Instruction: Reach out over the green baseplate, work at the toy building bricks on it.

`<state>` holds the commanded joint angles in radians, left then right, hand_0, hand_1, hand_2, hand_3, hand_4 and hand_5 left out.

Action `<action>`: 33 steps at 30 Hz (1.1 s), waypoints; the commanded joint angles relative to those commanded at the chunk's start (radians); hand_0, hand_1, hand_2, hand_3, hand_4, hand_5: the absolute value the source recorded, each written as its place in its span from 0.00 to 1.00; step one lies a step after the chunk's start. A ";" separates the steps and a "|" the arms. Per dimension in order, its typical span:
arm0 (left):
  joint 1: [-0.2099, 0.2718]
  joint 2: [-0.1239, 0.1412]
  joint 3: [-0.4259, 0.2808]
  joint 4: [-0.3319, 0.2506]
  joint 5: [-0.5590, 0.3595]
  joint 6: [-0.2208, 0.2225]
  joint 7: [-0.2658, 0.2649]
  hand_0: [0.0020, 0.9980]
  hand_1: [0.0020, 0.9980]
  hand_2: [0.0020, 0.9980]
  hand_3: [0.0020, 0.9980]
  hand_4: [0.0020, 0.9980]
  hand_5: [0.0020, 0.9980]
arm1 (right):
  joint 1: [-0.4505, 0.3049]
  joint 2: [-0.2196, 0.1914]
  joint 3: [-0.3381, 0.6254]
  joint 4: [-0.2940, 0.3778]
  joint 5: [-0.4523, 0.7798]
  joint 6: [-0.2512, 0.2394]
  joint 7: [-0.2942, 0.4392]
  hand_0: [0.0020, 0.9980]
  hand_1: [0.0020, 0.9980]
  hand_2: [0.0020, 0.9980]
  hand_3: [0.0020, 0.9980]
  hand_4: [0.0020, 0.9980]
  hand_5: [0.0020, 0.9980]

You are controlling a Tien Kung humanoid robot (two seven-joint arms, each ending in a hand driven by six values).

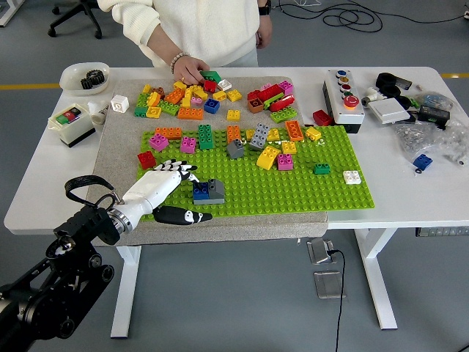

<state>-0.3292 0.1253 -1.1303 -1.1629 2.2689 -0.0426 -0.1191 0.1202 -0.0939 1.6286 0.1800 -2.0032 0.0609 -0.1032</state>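
The green baseplate (293, 192) lies on a grey mat, with several coloured bricks along its far edge. A blue and grey brick pair (208, 191) stands near its front left corner. My left hand (172, 189), white with black fingertips, rests over the plate's front left corner, just left of that pair. Its fingers (174, 168) are spread and its thumb (183, 215) points right below the pair; it holds nothing. A person's hand (189, 71) rests on the loose brick pile (205, 95) at the far side. My right arm is out of view.
A white bowl (82, 76) and a small button box (69, 122) stand at the far left. A control box with coloured buttons (342, 97), bags and small parts fill the right side. A red brick (146, 159) lies on the mat beside the plate.
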 joint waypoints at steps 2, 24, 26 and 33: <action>0.000 0.000 0.000 0.002 0.000 -0.002 0.001 1.00 1.00 0.96 0.63 1.00 0.69 | 0.000 0.000 0.000 0.000 0.000 0.000 0.000 0.74 0.62 0.64 0.54 0.77 0.49; 0.014 0.009 -0.052 -0.124 -0.080 0.027 -0.017 1.00 0.96 0.90 0.62 1.00 0.67 | -0.006 0.003 -0.003 0.000 -0.002 0.002 0.000 0.74 0.62 0.64 0.54 0.77 0.49; 0.014 0.011 -0.055 -0.137 -0.079 0.033 -0.013 1.00 0.96 0.90 0.62 1.00 0.67 | -0.007 0.002 -0.002 0.000 -0.006 0.002 0.000 0.74 0.62 0.64 0.54 0.77 0.49; 0.015 0.026 -0.081 -0.157 -0.094 0.079 -0.028 1.00 0.87 0.83 0.68 0.95 0.51 | -0.004 0.000 0.003 0.000 -0.014 0.002 0.000 0.74 0.62 0.64 0.54 0.77 0.49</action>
<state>-0.3143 0.1516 -1.2116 -1.3196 2.1745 0.0365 -0.1468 0.1159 -0.0940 1.6318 0.1800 -2.0174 0.0631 -0.1029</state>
